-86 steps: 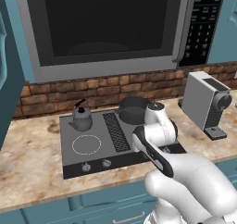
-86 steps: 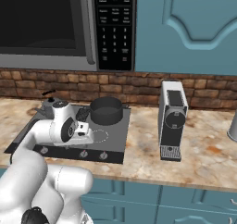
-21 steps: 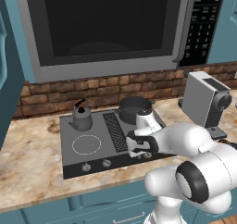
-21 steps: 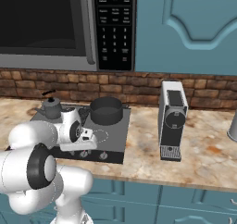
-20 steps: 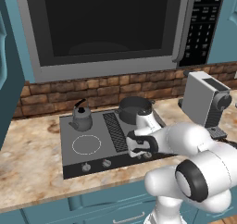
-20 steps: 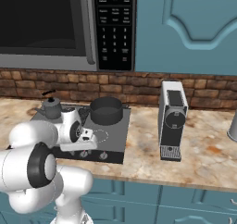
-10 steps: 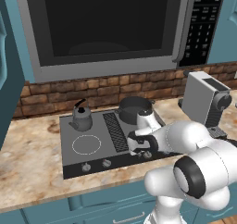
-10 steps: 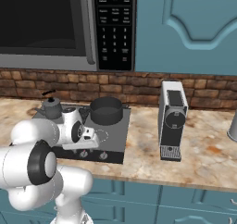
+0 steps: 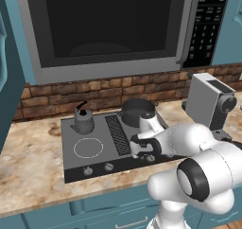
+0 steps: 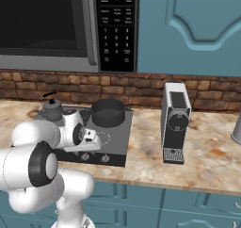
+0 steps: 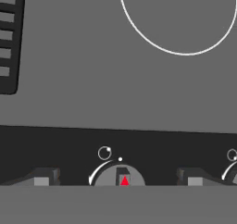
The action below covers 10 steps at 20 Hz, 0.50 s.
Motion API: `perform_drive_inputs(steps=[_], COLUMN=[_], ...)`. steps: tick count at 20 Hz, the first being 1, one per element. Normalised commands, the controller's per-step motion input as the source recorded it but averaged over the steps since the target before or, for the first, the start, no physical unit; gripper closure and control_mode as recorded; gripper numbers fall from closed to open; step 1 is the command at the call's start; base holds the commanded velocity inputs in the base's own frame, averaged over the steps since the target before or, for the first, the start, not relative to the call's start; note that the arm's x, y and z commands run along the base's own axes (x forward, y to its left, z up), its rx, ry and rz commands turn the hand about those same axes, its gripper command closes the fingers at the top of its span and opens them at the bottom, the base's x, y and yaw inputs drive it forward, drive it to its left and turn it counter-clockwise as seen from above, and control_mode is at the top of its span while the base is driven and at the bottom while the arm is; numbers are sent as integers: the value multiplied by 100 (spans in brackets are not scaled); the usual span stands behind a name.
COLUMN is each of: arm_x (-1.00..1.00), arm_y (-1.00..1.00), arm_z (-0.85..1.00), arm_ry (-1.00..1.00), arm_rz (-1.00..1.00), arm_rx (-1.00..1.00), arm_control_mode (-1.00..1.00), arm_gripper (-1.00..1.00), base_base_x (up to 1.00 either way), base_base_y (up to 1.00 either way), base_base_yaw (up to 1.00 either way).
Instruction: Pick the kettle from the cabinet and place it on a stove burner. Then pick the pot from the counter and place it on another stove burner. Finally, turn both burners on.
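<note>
The gripper [image 11: 118, 180] hangs spread wide, straddling a front knob [image 11: 121, 177] of the cooktop [image 9: 94, 162]. Best to centre on that knob, close squarely, then twist. Behind the knob, the pot [image 9: 137, 111] and kettle [image 9: 83, 119] each sit on rear burners.

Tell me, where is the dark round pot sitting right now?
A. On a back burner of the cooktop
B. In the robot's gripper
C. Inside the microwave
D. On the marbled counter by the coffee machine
A: the pot rests on the cooktop behind the open gripper.
</note>
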Motion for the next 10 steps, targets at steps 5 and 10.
perform_drive_inputs(steps=[5, 10], arm_x=[-47, -33], arm_y=[-25, -10], arm_z=[-49, -34], arm_ry=[0, -3], arm_rz=[-2, 0], arm_rx=[2, 2], arm_control_mode=[-100, -100], arm_gripper=[-100, -100], base_base_x=[0, 0], base_base_y=[0, 0], base_base_yaw=[0, 0])
